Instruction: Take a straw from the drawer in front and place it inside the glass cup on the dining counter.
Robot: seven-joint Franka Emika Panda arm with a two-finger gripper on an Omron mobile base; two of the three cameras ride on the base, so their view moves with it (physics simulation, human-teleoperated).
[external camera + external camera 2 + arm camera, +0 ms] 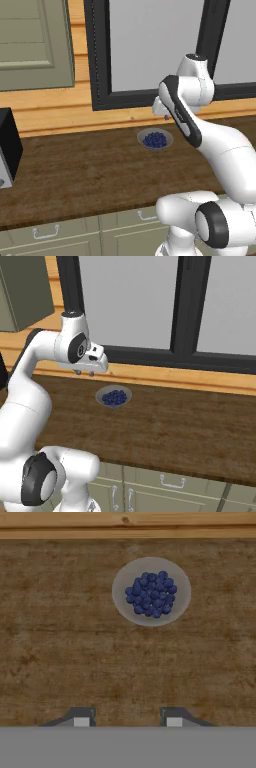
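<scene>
My gripper [127, 718] hangs above a dark wood-grain wall counter [75, 175], close to the window sill. Its two fingertips [81, 721] stand apart with bare counter between them, so it is open and holds nothing. In the base views the gripper [164, 116] [84, 373] points down, just in front of and to the left of a bowl of blueberries. Shut sage-green drawer fronts [142, 216] [172, 482] with curved silver handles run under the counter's front edge; I cannot tell which is the task's drawer. The straw is hidden. The glass cup and the dining counter are out of view.
A grey bowl of blueberries [155, 139] [114, 397] [151, 592] sits on the counter near the back. A black microwave [7, 147] stands at the left end. A dark-framed window [150, 50] and a wooden sill back the counter, with a wall cabinet [30, 40] at upper left.
</scene>
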